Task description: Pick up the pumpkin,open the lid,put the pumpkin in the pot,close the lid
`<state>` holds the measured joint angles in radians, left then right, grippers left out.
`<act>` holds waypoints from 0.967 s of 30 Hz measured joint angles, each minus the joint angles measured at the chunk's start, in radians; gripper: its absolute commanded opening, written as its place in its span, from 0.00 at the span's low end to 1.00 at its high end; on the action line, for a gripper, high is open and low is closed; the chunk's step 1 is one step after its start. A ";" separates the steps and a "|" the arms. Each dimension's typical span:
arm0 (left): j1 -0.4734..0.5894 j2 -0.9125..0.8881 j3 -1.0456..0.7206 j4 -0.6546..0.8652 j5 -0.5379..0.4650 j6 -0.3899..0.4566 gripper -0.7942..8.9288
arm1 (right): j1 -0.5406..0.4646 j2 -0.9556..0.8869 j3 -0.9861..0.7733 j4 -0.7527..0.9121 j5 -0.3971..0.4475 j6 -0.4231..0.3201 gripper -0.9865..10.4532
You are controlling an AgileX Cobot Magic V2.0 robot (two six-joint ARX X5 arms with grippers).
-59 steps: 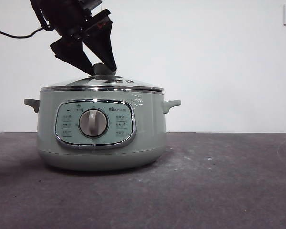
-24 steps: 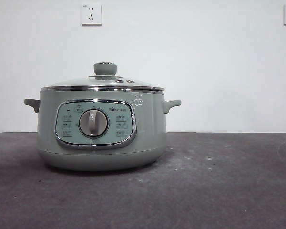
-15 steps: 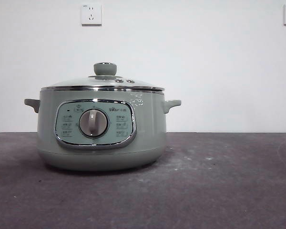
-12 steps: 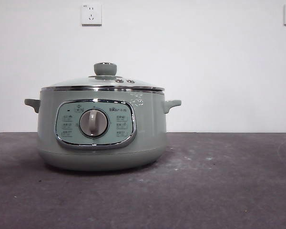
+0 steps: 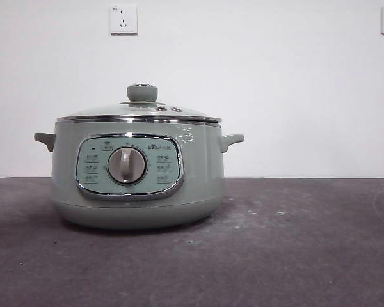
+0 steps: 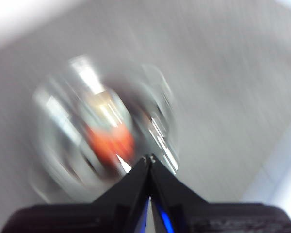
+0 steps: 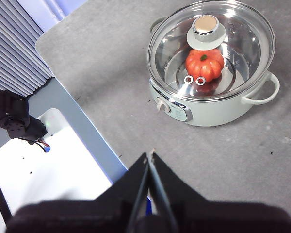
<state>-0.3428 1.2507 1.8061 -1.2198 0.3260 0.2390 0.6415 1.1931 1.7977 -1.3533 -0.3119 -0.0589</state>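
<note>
The sage-green pot [image 5: 137, 173] stands on the dark table left of centre, with the glass lid [image 5: 139, 112] closed on it and its green knob [image 5: 142, 93] on top. In the right wrist view the pot [image 7: 218, 109] shows from above, the lid [image 7: 211, 48] on it, and the orange pumpkin [image 7: 204, 64] lies inside under the glass. The left wrist view is blurred; the pumpkin [image 6: 110, 143] shows as an orange patch through the lid [image 6: 102, 131]. My left gripper [image 6: 149, 158] is shut and empty, high above the pot. My right gripper [image 7: 150, 155] is shut and empty, raised away from the pot.
A grey table [image 5: 294, 243] spreads to the right of the pot. Two wall sockets [image 5: 123, 19] sit on the white wall behind. In the right wrist view the table's edge [image 7: 63, 82] and a white surface [image 7: 43, 165] lie beside it.
The arm that was at the lid's knob 2.4 s ago has lifted out of the front view. The pot and lid have stayed in place since.
</note>
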 measured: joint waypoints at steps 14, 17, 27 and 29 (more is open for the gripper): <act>0.310 -0.409 -0.429 0.666 0.043 0.015 0.08 | 0.000 -0.003 0.000 0.000 0.000 0.000 0.09; 0.346 -0.522 -0.645 0.823 0.043 0.015 0.08 | 0.000 -0.005 0.000 0.000 0.000 0.000 0.09; 0.386 -0.862 -1.289 1.190 0.014 -0.016 0.08 | 0.000 -0.005 0.000 0.000 0.000 0.000 0.09; 0.386 -0.916 -1.381 1.215 -0.024 -0.023 0.08 | 0.000 -0.006 0.000 0.000 0.000 0.000 0.09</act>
<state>0.0437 0.3351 0.4252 -0.0051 0.3023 0.2157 0.6415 1.1873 1.7977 -1.3533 -0.3115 -0.0593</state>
